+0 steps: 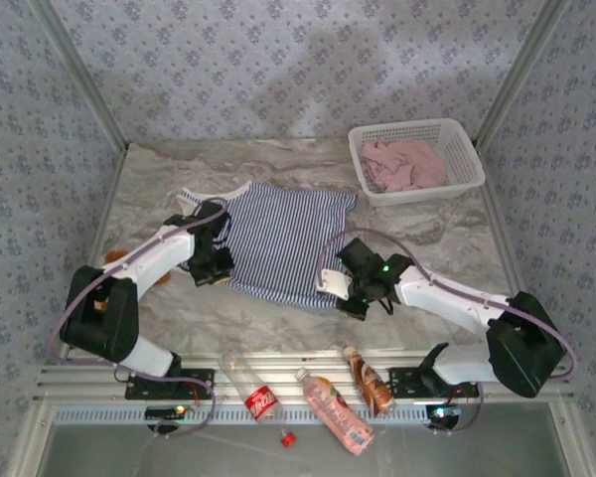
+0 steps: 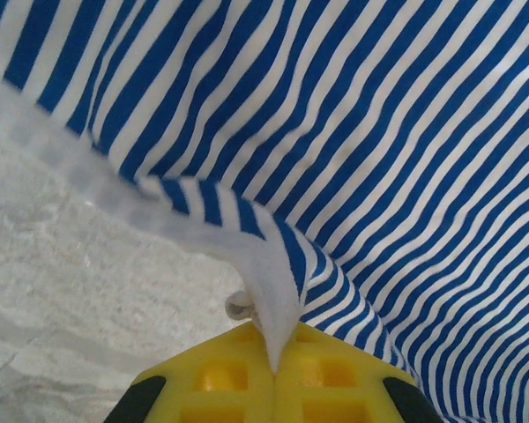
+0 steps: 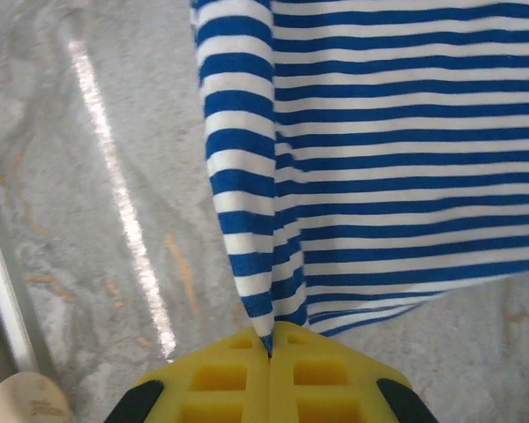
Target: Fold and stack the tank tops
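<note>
The striped tank top lies spread on the marbled table, navy and white stripes running front to back. My left gripper sits at its left edge, shut on a pinch of white-trimmed striped cloth between its yellow jaws. At the near right corner my right gripper is shut on the hem of the striped tank top, which rises in a fold from the jaws. The pink tank top lies bunched inside the white basket at the back right.
A brown plush toy peeks out beside the left arm. Three bottles lie on the metal rail at the near edge. Papered walls close in the table at left, back and right.
</note>
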{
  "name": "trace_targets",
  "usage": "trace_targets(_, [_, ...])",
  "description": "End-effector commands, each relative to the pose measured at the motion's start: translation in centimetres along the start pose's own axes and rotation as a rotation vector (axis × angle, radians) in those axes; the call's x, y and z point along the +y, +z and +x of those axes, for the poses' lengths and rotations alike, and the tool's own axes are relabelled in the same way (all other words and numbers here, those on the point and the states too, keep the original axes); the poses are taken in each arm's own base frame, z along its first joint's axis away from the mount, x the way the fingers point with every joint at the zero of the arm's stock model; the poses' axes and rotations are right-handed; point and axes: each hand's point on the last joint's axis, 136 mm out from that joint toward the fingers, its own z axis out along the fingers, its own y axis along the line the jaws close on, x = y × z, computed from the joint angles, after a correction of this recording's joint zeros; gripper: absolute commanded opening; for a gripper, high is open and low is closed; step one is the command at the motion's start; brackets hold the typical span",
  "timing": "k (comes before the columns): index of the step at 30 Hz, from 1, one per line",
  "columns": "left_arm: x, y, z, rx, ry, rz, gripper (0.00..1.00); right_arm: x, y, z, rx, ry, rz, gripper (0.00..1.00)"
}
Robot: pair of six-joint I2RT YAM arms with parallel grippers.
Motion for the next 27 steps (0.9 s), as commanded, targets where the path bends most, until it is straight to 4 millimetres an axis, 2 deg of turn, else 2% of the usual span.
trace_targets(1, [-0.8,-0.4,-1.4,0.000,0.041,0.014,0.00,-1.2,-0.3,0.0,-0.002,0.057,-0.026,0.06])
trace_targets(7, [-2.2,0.3,-2.6,0.044,0.080,0.024,0.00,-3.4,0.5,-0.2,-0.004,0.089,-0.007,0.06])
trace_targets(12, [-2.4,0.8,-3.4,0.054,0.086,0.010,0.00,-5.2,0.9,-0.7,-0.015,0.115,0.017,0.07])
trace_targets(19, [-1.7,1.1,-4.2,0.043,0.068,-0.022,0.01,-7.0,1.6,-1.1,-0.012,0.118,0.039,0.08])
trace_targets(27, [-0.2,1.3,-3.7,0.045,0.043,-0.054,0.02,-8.7,2.8,-0.9,0.011,0.144,0.061,0.08])
